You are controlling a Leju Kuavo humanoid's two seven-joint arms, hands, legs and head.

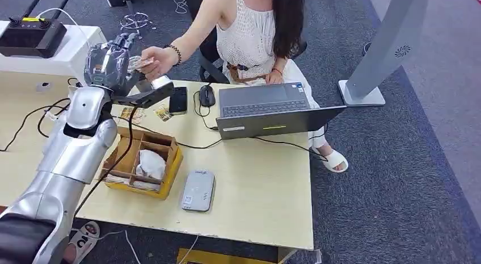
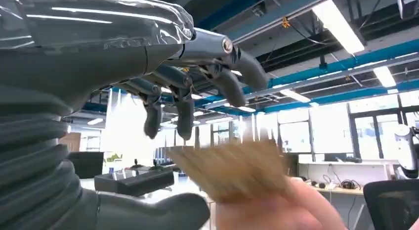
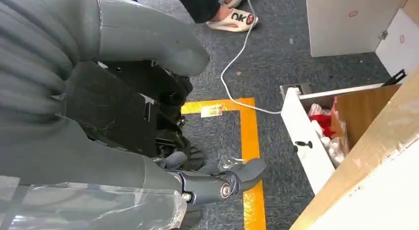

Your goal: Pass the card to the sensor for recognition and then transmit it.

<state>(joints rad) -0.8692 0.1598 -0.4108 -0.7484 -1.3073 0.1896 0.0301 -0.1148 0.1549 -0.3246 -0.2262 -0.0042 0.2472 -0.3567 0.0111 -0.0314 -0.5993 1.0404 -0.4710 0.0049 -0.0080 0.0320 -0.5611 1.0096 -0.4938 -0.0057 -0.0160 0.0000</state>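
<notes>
- Left hand (image 1: 112,62) is raised at far left of the tabletop (image 1: 266,184), fingers (image 2: 183,109) spread and curled loosely, nothing between them. We read that as open for the handover.
- Card (image 1: 142,63) is pinched in the person's hand (image 1: 157,61), right at our left hand's fingertips; in the left wrist view it's a blurred tan shape (image 2: 232,173) just under the fingers, prob. mid-exchange.
- Can't tell if card touches our fingers.
- Right hand (image 3: 217,183) hangs low beside the body over the floor, fingers open, holding nothing.
- Grey sensor (image 1: 198,191) lies flat near edge, just right of the yellow box (image 1: 142,162), so an easy reach.
- Laptop (image 1: 272,110) sits far right, well apart.
</notes>
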